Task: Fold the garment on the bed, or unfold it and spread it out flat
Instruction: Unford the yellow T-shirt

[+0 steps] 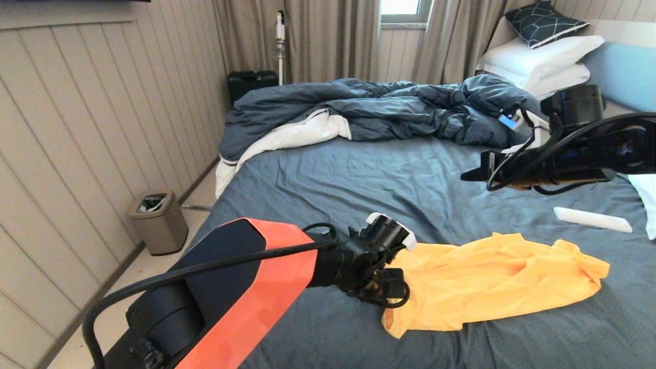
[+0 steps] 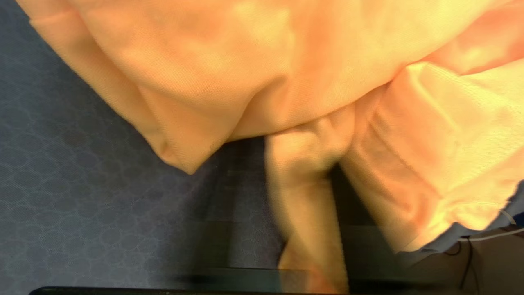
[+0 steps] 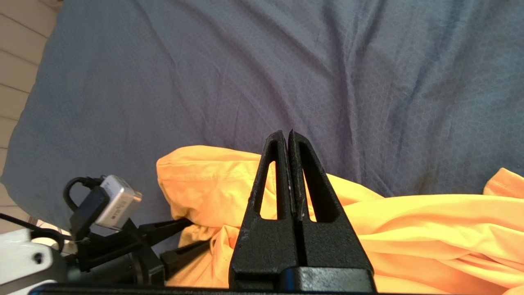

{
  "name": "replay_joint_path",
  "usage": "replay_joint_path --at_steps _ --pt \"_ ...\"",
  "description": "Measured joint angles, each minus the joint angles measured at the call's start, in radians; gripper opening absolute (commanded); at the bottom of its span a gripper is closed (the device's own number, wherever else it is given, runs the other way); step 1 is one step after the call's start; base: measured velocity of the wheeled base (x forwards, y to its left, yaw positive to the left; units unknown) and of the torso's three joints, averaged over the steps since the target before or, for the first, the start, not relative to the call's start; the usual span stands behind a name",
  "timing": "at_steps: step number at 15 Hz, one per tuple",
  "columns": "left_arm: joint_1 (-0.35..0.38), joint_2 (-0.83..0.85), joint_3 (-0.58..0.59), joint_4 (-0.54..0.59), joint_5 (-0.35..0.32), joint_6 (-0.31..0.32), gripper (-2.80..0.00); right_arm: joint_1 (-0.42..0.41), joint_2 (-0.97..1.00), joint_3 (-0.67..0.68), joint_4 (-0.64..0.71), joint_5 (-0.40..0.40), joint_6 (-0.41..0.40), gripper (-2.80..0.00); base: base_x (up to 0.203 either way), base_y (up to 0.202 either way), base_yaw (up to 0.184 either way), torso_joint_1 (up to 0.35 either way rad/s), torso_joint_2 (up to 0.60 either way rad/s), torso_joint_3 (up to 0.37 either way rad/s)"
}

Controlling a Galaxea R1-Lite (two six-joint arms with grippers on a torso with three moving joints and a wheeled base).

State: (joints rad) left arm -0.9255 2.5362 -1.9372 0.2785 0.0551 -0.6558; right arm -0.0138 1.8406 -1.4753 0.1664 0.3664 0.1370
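Observation:
The yellow T-shirt, the garment [image 1: 492, 282] [image 3: 409, 221], lies crumpled across the near right part of the bed [image 1: 359, 179]. At the shirt's left end, my left gripper [image 1: 397, 287] [image 2: 303, 172] is shut on a bunched fold, and a strip of cloth [image 2: 307, 213] runs between its fingers. That end lies on the sheet. The right wrist view shows the left gripper [image 3: 196, 235] reaching into the cloth. My right gripper [image 1: 464, 177] [image 3: 285, 133] hovers above the sheet beyond the shirt, shut and holding nothing.
A rumpled dark blue duvet [image 1: 389, 107] fills the far part of the bed, with white pillows [image 1: 543, 56] at the headboard on the right. A white remote-like bar [image 1: 592, 219] lies on the sheet near the shirt's right end. A bin [image 1: 159, 220] stands on the floor to the left.

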Motion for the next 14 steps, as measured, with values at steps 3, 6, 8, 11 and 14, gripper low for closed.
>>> replay_joint_path --at_steps 3,6,8,11,14 --pt "0.014 -0.015 0.0 0.006 0.0 -0.007 -2.8 0.0 0.001 -0.002 0.0 -0.001 0.001 -2.8 0.0 0.0 0.0 0.0 0.0 0.0" --pt "0.066 -0.036 0.011 0.032 0.003 -0.009 -2.8 0.0 0.001 -0.003 0.0 -0.002 0.001 -2.8 0.0 0.0 0.0 0.0 0.0 0.0" --pt "0.117 -0.054 0.032 0.07 0.002 -0.01 -2.8 0.0 0.001 -0.003 0.0 -0.001 0.001 -2.8 0.0 0.0 0.0 0.0 0.0 0.0" --pt "0.192 -0.092 0.103 0.079 0.001 -0.009 -2.8 0.0 0.001 -0.003 0.0 -0.001 0.002 -2.8 0.0 0.0 0.0 0.0 0.0 0.0" --pt "0.26 -0.139 0.174 0.079 -0.006 0.0 -2.8 0.0 0.005 -0.004 0.0 -0.001 0.001 -2.8 0.0 0.0 0.0 0.0 0.0 0.0"
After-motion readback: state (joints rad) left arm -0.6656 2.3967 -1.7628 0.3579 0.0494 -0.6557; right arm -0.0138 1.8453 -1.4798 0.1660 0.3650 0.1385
